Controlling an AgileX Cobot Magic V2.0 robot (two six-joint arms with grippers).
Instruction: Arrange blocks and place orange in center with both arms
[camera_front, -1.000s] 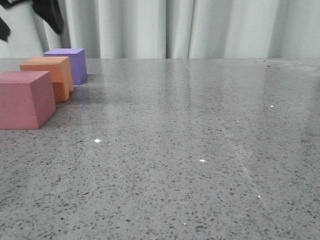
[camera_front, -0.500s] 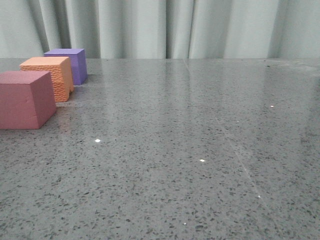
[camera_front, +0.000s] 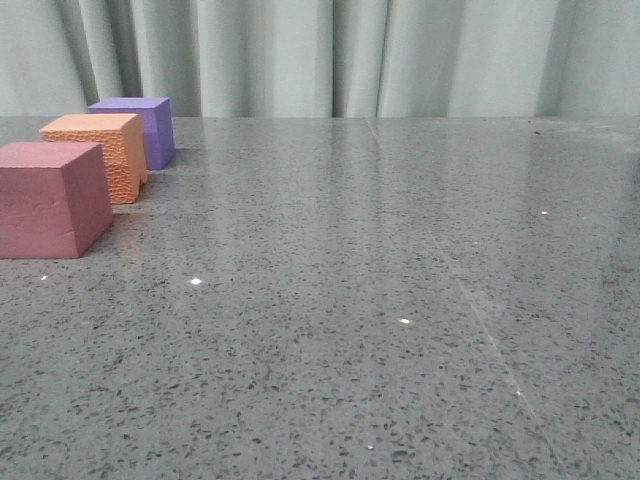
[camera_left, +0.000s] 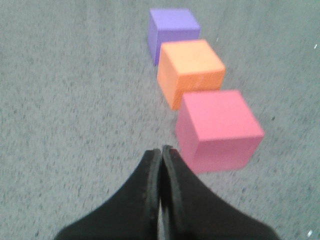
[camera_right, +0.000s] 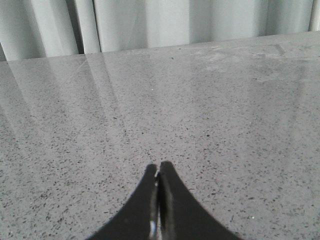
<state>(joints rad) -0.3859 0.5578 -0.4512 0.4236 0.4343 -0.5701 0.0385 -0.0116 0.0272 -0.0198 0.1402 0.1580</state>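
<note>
Three foam cubes stand in a row at the table's left side. The pink-red cube (camera_front: 52, 198) is nearest, the orange cube (camera_front: 98, 153) is in the middle, the purple cube (camera_front: 138, 128) is farthest. They also show in the left wrist view: pink-red (camera_left: 218, 128), orange (camera_left: 190, 71), purple (camera_left: 172, 32). My left gripper (camera_left: 161, 150) is shut and empty, above the table just beside the pink-red cube. My right gripper (camera_right: 158, 167) is shut and empty over bare table, away from the cubes. Neither gripper shows in the front view.
The grey speckled table (camera_front: 380, 300) stretches to the right of the cubes. A pale curtain (camera_front: 350, 55) hangs behind the table's far edge.
A dark arm part at the front view's top left earlier has left the view. The cubes have not moved.
</note>
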